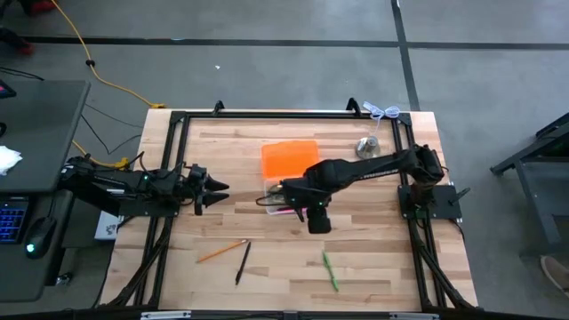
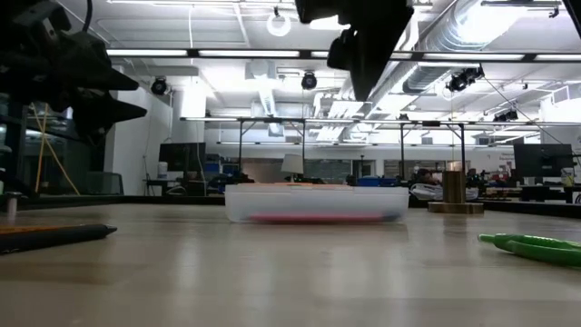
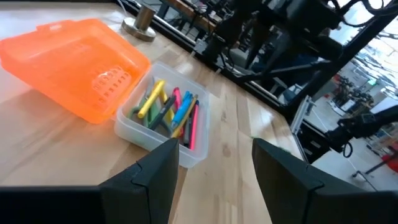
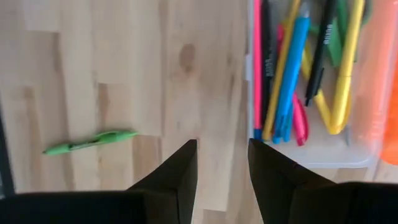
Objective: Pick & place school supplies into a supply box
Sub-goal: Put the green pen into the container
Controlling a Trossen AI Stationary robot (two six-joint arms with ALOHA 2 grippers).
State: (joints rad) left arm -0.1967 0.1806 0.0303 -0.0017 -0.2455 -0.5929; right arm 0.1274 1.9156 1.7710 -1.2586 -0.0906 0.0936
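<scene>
The supply box [image 1: 277, 197] is clear, and its orange lid [image 1: 289, 159] lies open on the table behind it. Inside lie several school supplies [image 3: 168, 111] in yellow, blue, pink, green and black. Loose on the table's near part are an orange pencil [image 1: 222, 251], a black pen [image 1: 243, 263] and a green pen [image 1: 330, 269]. My right gripper [image 4: 222, 148] hangs open above the table just on the near side of the box, pointing down, with nothing between its fingers. My left gripper [image 3: 214, 152] stands open and level at the table's left, aimed at the box.
A metal post on a round base stands at the far right of the table. A black frame [image 1: 267, 114] runs around the table's edges. Bare wood lies between the box and the loose pens [image 4: 90, 142].
</scene>
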